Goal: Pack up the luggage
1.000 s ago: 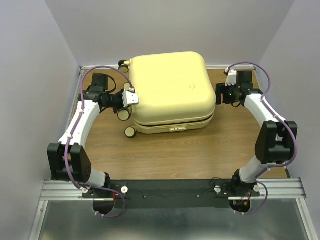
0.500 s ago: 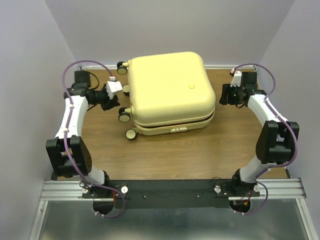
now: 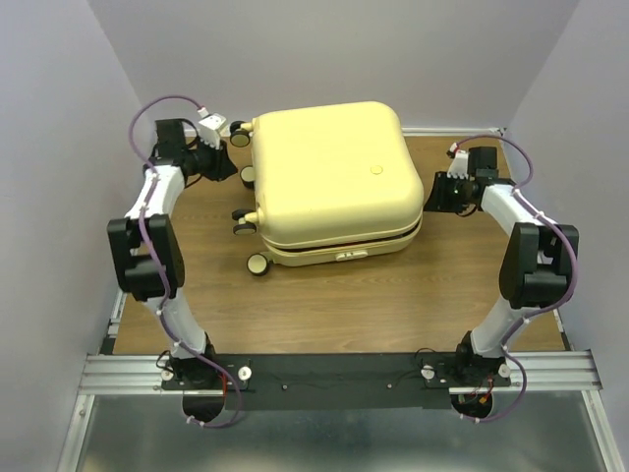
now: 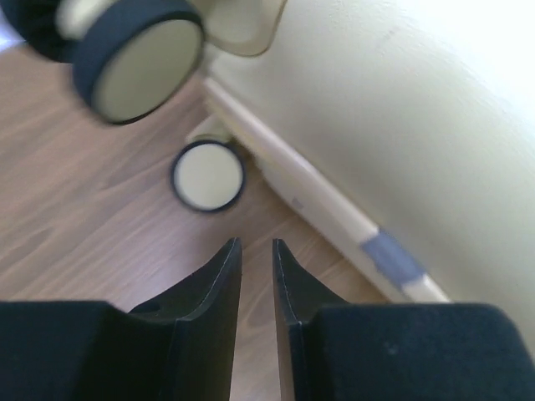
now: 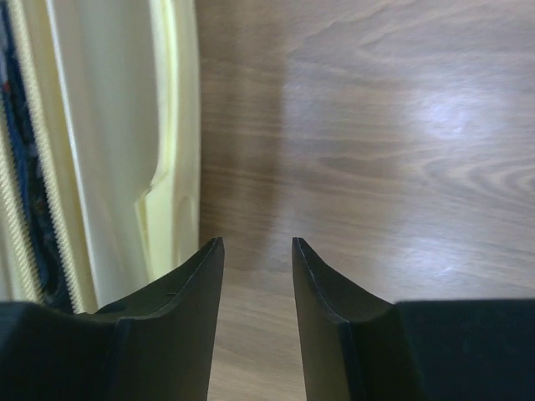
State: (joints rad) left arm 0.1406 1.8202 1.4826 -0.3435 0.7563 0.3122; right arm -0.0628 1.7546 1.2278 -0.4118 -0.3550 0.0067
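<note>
The luggage point(image 3: 334, 177) is a large pale-yellow hard-shell suitcase lying flat, lid down but unzipped, in the middle of the wooden table point(image 3: 344, 305). Its small wheels point(image 3: 257, 263) stick out on its left side. My left gripper point(image 3: 224, 165) is at the back left, beside the wheels and apart from the shell. In the left wrist view its jaws point(image 4: 257, 242) stand almost together, empty, pointing at a wheel point(image 4: 208, 175) and the shell point(image 4: 376, 109). My right gripper point(image 3: 430, 195) is just off the suitcase's right side. In the right wrist view it point(image 5: 257, 241) is slightly open and empty, over bare wood beside the zipper seam point(image 5: 33, 184).
Purple walls close in the table at the back and on both sides. The metal rail point(image 3: 334, 374) with both arm bases runs along the near edge. Bare wood lies in front of the suitcase and to its right point(image 5: 393, 125).
My left arm has pulled away from the suitcase's left side and swung back toward the rear left corner. My right gripper has shifted slightly nearer. The suitcase has stayed put.
</note>
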